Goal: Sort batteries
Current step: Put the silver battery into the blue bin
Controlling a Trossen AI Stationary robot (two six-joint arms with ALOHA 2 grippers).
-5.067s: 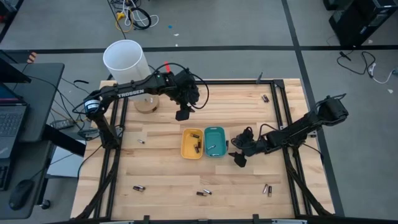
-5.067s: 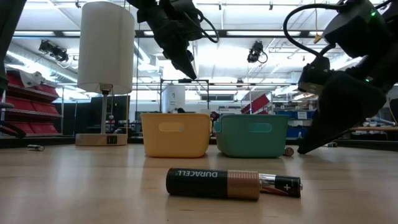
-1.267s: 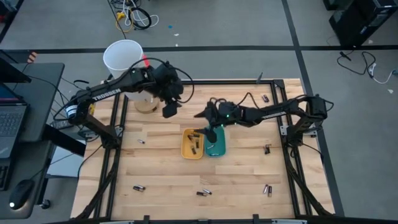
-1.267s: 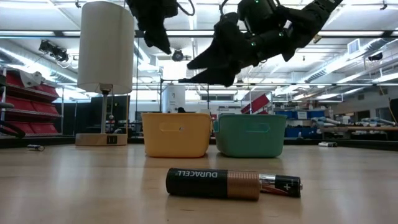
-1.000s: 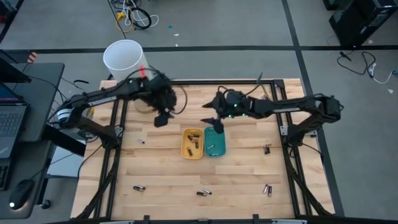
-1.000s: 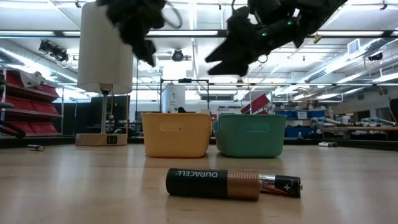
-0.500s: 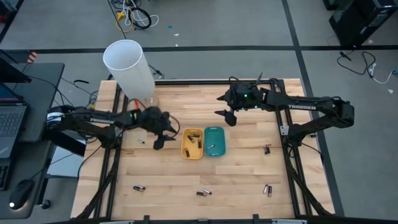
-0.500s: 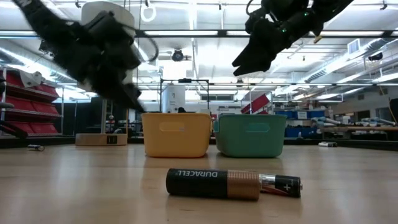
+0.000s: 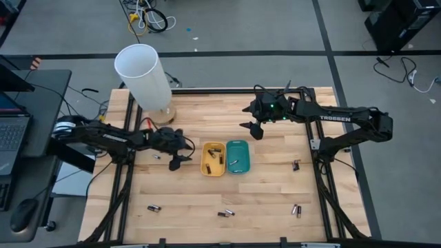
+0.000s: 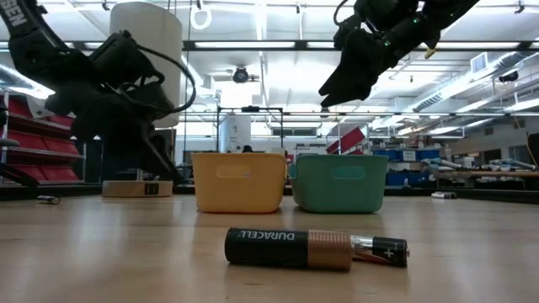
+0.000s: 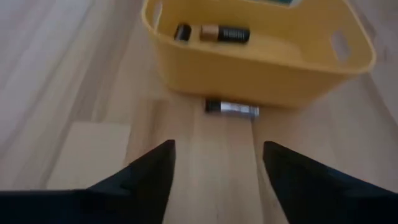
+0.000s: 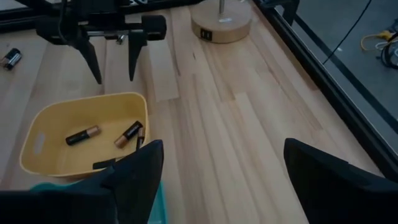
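A yellow tray (image 9: 212, 158) and a teal tray (image 9: 238, 156) stand side by side mid-table, each with batteries inside. My left gripper (image 9: 176, 163) is open, low over the table just left of the yellow tray. In its wrist view its fingers (image 11: 163, 163) point at a silvery battery (image 11: 231, 108) that lies on the wood against the yellow tray's wall (image 11: 261, 74); nothing is between them. My right gripper (image 9: 253, 128) hangs open and empty above the table, beyond the teal tray's far end. More batteries lie loose (image 9: 153, 207) (image 9: 225, 213) (image 9: 296, 209) (image 9: 295, 165).
A lamp with a white shade (image 9: 145, 72) and a wooden base (image 12: 221, 22) stands at the far left. A small battery (image 9: 156, 156) lies left of my left gripper. One large battery (image 10: 316, 249) lies close before the low camera. A black frame (image 9: 313, 138) borders the table.
My left gripper has come down from beside the lamp toward the table's near side and now sits low, just left of the yellow tray. My right gripper has drawn away from above the teal tray toward the table's far edge. The trays have kept still, but the battery just right of the teal tray is gone from there.
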